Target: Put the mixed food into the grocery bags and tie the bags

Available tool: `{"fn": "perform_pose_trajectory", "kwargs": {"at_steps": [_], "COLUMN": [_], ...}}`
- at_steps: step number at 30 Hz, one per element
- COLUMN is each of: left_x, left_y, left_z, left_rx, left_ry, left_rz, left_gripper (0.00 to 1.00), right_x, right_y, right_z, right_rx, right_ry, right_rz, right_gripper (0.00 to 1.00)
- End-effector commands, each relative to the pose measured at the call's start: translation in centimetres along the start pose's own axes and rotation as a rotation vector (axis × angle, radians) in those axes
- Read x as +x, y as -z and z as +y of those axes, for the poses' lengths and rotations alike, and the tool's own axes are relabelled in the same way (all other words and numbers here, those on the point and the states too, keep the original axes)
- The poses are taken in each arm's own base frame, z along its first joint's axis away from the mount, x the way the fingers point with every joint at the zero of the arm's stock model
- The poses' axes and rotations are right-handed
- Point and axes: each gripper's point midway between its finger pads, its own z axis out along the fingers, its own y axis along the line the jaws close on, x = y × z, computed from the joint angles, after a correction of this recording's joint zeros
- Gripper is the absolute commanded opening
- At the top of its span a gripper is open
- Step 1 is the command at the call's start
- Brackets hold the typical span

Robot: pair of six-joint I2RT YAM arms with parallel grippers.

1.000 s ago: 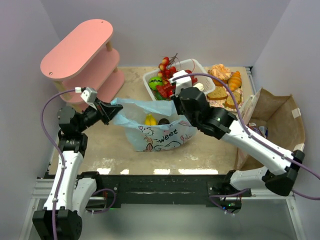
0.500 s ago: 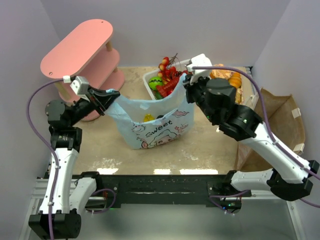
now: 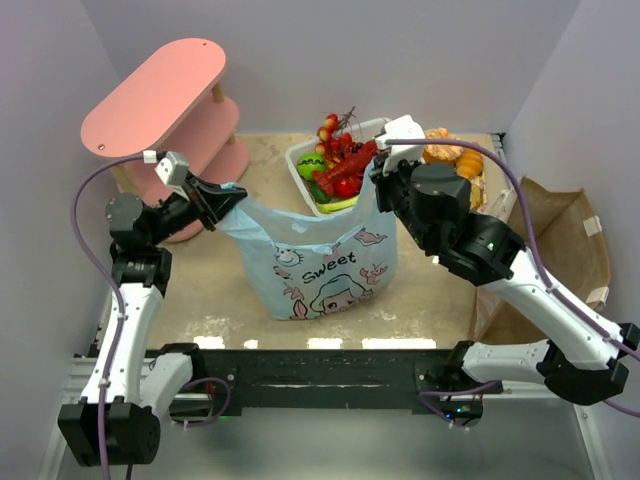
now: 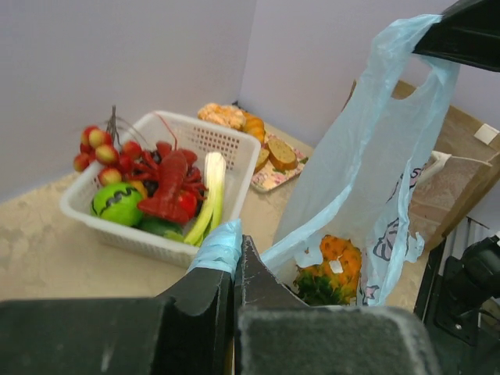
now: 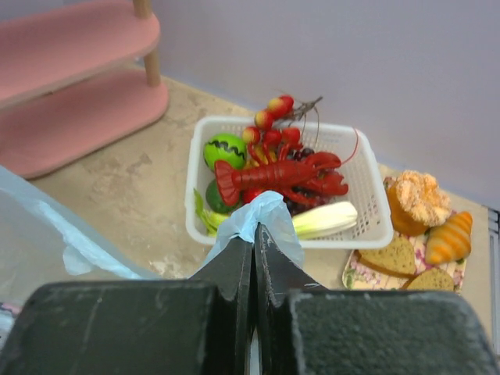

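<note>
Two handles, two grips. The left jaws were clenched on one handle [image 4: 223, 246] of the light-blue bag [image 3: 325, 270], with the thin plastic bunched between the tips. The right jaws were clenched on the other handle [image 5: 266, 215] in the same way.

We noted the bag hanging stretched between the two arms over the middle of the bench [image 3: 430, 295]. Its cartoon print faced the arm bases. We could not tell whether its bottom touched the bench.

Through the gaping mouth, the left wrist view showed a pineapple [image 4: 332, 269] low inside the bag. We could not make out anything else in it.

Just behind the bag sat the white basket [image 5: 355, 234], with food in it:
- A red lobster [image 5: 273, 173] lay across the top.
- A green ball with a black squiggle [image 5: 224, 148] sat at one end.
- A cluster of red-and-yellow fruits [image 5: 269, 117] leaned over the far rim.
- A pale stalk [image 5: 324, 219] lay along the near wall.

Beside the basket, on its right, a flowered tray [image 5: 355, 275] carried bread slices [image 5: 394, 256] and a croissant [image 5: 449, 238].

The brown paper bag [image 3: 560, 240] sat at the right edge of the bench, mouth open and well apart from the blue one. We noted a pink shelf [image 3: 160, 90] at the far left, behind the left arm.
</note>
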Motion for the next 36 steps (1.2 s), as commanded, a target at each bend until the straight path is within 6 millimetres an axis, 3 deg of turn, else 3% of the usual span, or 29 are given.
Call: {"fn": "perform_pose_trajectory", "kwargs": {"at_steps": [1,3,4,5,6,7,9,10,13,16,17,18,19,20,21,22,23,24,25,28,32,36], "left_x": [1.0,1.0,0.9,0.9,0.6,0.1,-0.7,-1.8,-4.3,-6.6,-7.0,-7.4,-7.6,-7.3,-7.4,-7.1,-6.7,-6.6,-6.0,-5.5,-4.5,-2.7], "left_y": [-0.4,-0.4,-0.5,-0.4,-0.4,-0.3,0.2,0.5,2.0,3.8,4.0,4.2,4.3,4.1,3.9,3.6,3.3,3.0,2.6,1.8,1.5,1.7], "left_z": [0.4,0.5,0.4,0.4,0.5,0.5,1.0,1.1,2.4,3.7,3.8,4.2,4.5,5.3,5.6,6.0,6.7,6.9,7.3,6.5,5.2,6.3], "left_rx": [0.018,0.024,0.028,0.027,0.014,0.002,-0.069,-0.105,-0.277,-0.442,-0.462,-0.491,-0.507,-0.524,-0.527,-0.524,-0.519,-0.511,-0.498,-0.410,-0.323,-0.345], "left_ry": [-0.008,-0.020,-0.025,-0.034,-0.045,-0.064,-0.119,-0.158,-0.257,-0.296,-0.302,-0.305,-0.292,-0.278,-0.275,-0.264,-0.248,-0.238,-0.216,-0.226,-0.269,-0.249], "left_rz": [0.011,0.014,0.016,0.024,0.020,0.013,-0.001,-0.018,-0.070,-0.137,-0.148,-0.159,-0.166,-0.152,-0.147,-0.137,-0.126,-0.119,-0.100,-0.073,-0.064,-0.023], "left_gripper": [0.00,0.01,0.10,0.21,0.43,0.52,0.68,0.71,0.80,0.87,0.89,0.90,0.90,0.91,0.91,0.91,0.91,0.91,0.91,0.92,0.93,0.94], "right_x": [1.4,1.9,2.1,2.3,1.5,1.1,-0.6,-1.3,-4.2,-6.2,-8.0,-7.6,-6.6,-8.1,-7.5,-6.3,-6.9,-6.6,-5.8,-5.0,-4.7,-3.3], "right_y": [-0.3,-0.5,-0.7,-1.0,-0.8,-0.8,-0.7,-0.6,-0.2,-0.2,0.1,-0.3,-2.0,-2.1,-2.0,-3.6,-3.7,-2.7,-3.0,-1.3,-1.4,-3.1], "right_z": [0.5,0.7,0.5,0.7,0.6,0.9,1.5,1.8,2.6,5.4,5.7,6.9,8.4,8.7,10.8,12.1,12.8,15.3,16.6,19.7,20.9,22.1], "right_rx": [-0.005,-0.008,0.011,0.019,0.014,-0.001,-0.058,-0.078,-0.152,-0.299,-0.324,-0.373,-0.400,-0.423,-0.537,-0.572,-0.624,-0.791,-0.866,-1.112,-1.246,-1.296], "right_ry": [-0.025,-0.006,0.001,-0.015,-0.015,-0.011,0.006,0.007,-0.012,-0.008,-0.022,0.002,0.028,0.045,0.080,0.111,0.144,0.175,0.218,0.324,0.342,0.341], "right_rz": [0.039,0.067,0.080,0.098,0.097,0.094,0.052,0.033,-0.058,-0.105,-0.136,-0.109,-0.069,-0.094,-0.075,-0.047,-0.076,-0.097,-0.104,-0.214,-0.239,-0.204], "right_gripper": [0.19,0.42,0.61,0.69,0.74,0.81,0.86,0.89,0.94,0.97,0.98,0.98,0.98,0.99,0.99,0.99,0.99,0.99,0.99,0.99,0.99,0.99]}}
